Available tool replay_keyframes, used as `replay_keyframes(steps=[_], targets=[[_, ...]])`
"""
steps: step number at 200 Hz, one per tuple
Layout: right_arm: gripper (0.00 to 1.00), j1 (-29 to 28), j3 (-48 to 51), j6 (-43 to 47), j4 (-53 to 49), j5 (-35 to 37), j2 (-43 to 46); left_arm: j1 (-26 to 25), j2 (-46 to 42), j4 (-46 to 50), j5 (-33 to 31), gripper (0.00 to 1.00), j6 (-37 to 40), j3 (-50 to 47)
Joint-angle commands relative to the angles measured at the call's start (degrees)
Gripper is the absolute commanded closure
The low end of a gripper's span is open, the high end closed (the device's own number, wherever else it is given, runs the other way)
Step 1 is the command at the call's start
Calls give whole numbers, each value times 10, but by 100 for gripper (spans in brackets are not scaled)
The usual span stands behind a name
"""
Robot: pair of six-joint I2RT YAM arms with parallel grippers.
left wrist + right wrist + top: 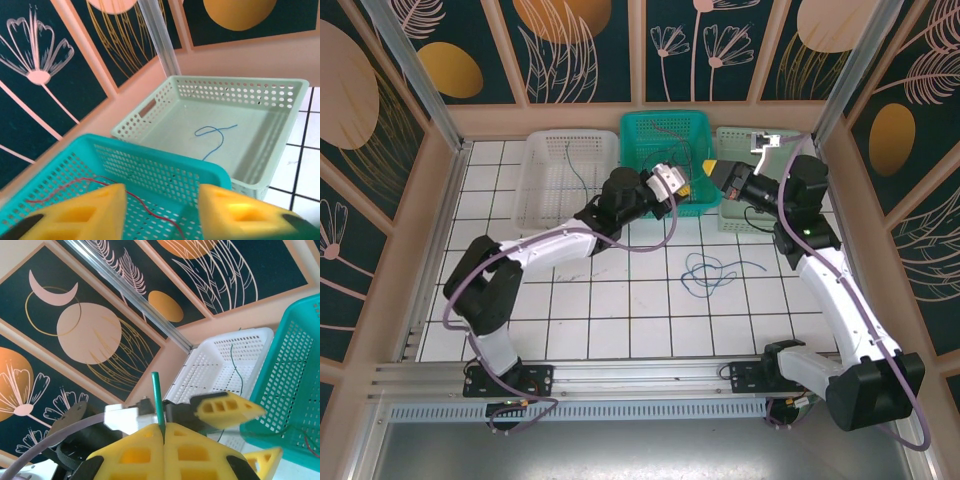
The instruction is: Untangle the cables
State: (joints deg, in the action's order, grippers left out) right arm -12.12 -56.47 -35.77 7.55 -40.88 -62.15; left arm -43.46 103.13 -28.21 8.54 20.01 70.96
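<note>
The white-tiled counter (620, 310) carries three baskets along its far edge: a white basket (545, 190) on the left, a teal basket (665, 125) in the middle and a pale green basket (235, 92) on the right. Both arms reach toward the teal one.

The left end effector (160, 210) hangs over the teal basket with its yellow fingers (85, 212) apart, a clear gap between them. The thin red cable (75, 187) lies on the basket floor and runs below that gap; the fingers do not pinch it.

The right end effector (164, 432) sits just beside the left one. Its yellow pads are pressed together on a green cable (156, 395), whose end stands up straight from the seam.

The other cables are spread out. A loose blue cable (708, 270) curls in loops on the open tiles near the right arm. A second short blue strand (215, 137) lies in the pale green basket. A thin dark green wire (239, 370) rests in the white basket.
</note>
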Motion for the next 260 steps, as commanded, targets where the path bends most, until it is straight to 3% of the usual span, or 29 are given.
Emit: replay_keyframes(steps=[1,13,27,91,112,122,137,161,215,260], targets=[[100,-4,7,20,30,3,2,1,28,-3,-14,81,21,45],[100,-2,6,27,26,7,-4,3,46,-3,-40,93,32,67],[100,1,5,37,19,24,-8,4,64,-5,-68,100,48,91],[100,13,14,46,54,60,-35,29,128,-43,-128,100,89,177],[61,15,13,41,51,81,-45,34,132,-37,-152,100,116,187],[35,16,13,40,54,83,-47,36,125,-27,-171,100,136,182],[23,16,13,42,58,87,-51,40,103,-9,-208,100,159,161],[20,18,18,44,66,105,-51,66,48,27,-240,100,149,116],[18,30,29,47,70,112,-52,115,-55,189,-327,100,71,118],[18,42,44,41,69,110,-45,144,-91,330,-329,100,12,144]])
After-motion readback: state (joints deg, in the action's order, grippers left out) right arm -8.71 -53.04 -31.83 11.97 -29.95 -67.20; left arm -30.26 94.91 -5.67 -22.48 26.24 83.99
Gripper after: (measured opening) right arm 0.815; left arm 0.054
